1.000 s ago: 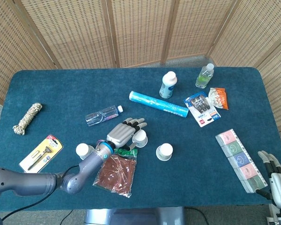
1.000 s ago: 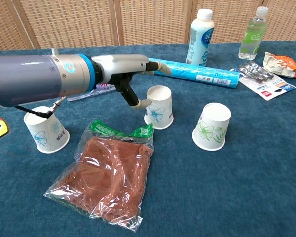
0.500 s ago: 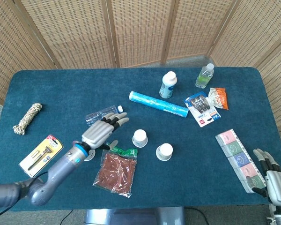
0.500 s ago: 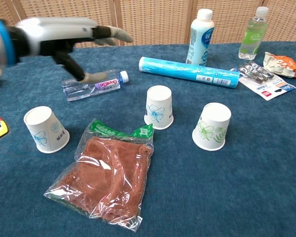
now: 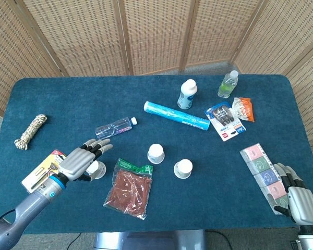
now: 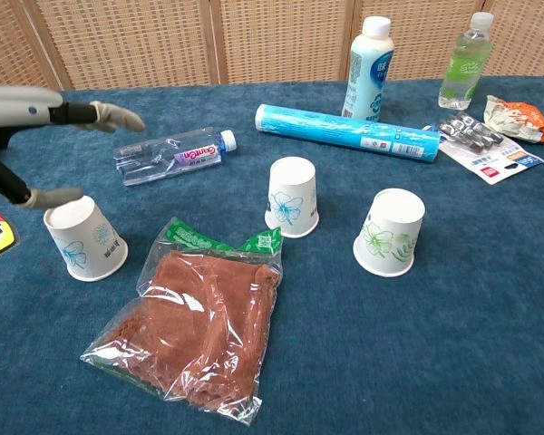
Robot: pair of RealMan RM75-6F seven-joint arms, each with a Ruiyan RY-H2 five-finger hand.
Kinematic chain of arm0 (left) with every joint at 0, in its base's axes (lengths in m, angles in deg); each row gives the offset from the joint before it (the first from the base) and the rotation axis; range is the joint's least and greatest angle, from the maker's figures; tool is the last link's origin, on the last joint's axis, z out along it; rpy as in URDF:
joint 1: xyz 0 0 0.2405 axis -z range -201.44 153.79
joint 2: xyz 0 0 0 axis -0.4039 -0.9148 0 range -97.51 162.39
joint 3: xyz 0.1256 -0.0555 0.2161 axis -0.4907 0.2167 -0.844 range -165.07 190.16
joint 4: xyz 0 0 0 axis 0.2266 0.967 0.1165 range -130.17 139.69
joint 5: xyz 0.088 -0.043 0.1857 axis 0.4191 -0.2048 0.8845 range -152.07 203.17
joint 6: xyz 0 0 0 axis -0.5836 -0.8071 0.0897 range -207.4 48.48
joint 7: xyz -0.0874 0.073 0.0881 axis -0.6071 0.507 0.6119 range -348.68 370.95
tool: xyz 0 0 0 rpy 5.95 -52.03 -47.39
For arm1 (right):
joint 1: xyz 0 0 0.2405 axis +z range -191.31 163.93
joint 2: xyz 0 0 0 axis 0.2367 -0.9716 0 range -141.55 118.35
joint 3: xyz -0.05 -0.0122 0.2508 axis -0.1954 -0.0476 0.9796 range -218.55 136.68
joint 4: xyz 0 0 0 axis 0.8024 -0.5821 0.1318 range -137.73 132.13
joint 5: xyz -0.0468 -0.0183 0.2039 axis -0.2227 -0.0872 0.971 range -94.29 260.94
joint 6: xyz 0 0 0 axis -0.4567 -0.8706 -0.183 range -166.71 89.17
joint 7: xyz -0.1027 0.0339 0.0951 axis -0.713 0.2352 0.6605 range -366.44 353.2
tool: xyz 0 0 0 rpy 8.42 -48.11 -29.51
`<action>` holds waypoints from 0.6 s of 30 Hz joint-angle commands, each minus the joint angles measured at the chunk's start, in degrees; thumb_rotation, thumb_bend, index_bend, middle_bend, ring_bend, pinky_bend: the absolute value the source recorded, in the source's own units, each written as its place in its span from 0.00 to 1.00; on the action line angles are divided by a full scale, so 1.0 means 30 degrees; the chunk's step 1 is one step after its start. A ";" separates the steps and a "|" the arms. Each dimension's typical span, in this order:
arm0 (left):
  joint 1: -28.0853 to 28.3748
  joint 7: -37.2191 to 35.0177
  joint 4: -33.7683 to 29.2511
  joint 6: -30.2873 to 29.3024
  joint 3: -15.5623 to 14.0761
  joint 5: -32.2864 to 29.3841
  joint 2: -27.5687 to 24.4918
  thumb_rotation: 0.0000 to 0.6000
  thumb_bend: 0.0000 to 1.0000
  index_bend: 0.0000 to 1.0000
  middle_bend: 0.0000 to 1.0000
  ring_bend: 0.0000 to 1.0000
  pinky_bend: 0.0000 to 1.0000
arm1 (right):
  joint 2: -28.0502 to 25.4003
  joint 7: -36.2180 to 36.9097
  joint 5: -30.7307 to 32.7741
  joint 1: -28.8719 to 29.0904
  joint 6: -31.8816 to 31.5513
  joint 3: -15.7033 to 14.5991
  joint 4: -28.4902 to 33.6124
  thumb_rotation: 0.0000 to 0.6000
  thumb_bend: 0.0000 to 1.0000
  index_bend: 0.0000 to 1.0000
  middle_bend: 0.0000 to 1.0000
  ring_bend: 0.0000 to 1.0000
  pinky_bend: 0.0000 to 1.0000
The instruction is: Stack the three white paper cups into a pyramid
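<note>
Three white paper cups stand upside down on the blue table. The left cup point(image 5: 97, 169) point(image 6: 83, 238) is partly hidden in the head view by my left hand point(image 5: 80, 160) point(image 6: 36, 104), which hovers open over it with fingers spread, thumb close to the cup's base. The middle cup point(image 5: 155, 153) point(image 6: 292, 197) and the right cup point(image 5: 182, 167) point(image 6: 390, 231) stand apart from each other, untouched. My right hand point(image 5: 294, 195) is open at the table's front right corner, far from the cups, and shows only in the head view.
A brown-filled plastic bag point(image 5: 129, 186) point(image 6: 199, 326) lies between the left and middle cups. Behind them lie a water bottle point(image 5: 115, 127), a blue tube point(image 5: 176, 115), two upright bottles point(image 5: 187, 94), a battery pack point(image 5: 225, 121). A tool card point(image 5: 46, 169) and a rope point(image 5: 30, 131) lie at the left.
My left hand has drawn back from the middle cup and swung left to the left cup. My right hand has shifted slightly at the front right corner. The cups have not moved.
</note>
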 commanded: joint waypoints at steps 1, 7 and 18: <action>0.0007 0.0448 0.0259 0.0582 -0.0230 -0.0484 0.0181 1.00 0.50 0.00 0.00 0.00 0.00 | -0.0042 -0.0077 -0.0025 -0.0038 -0.0093 -0.0024 0.0096 1.00 0.42 0.00 0.08 0.00 0.18; 0.0102 0.0941 0.0788 0.1532 -0.0429 -0.1416 0.0626 1.00 0.49 0.00 0.00 0.00 0.00 | -0.0184 -0.0086 0.0133 -0.0222 -0.0282 -0.0059 0.0161 1.00 0.42 0.00 0.08 0.00 0.18; -0.0019 0.0769 0.1585 0.2258 -0.0458 -0.2030 0.1117 1.00 0.50 0.00 0.00 0.00 0.00 | -0.0206 -0.0120 0.0131 -0.0299 -0.0356 -0.0111 0.0219 1.00 0.42 0.00 0.08 0.00 0.19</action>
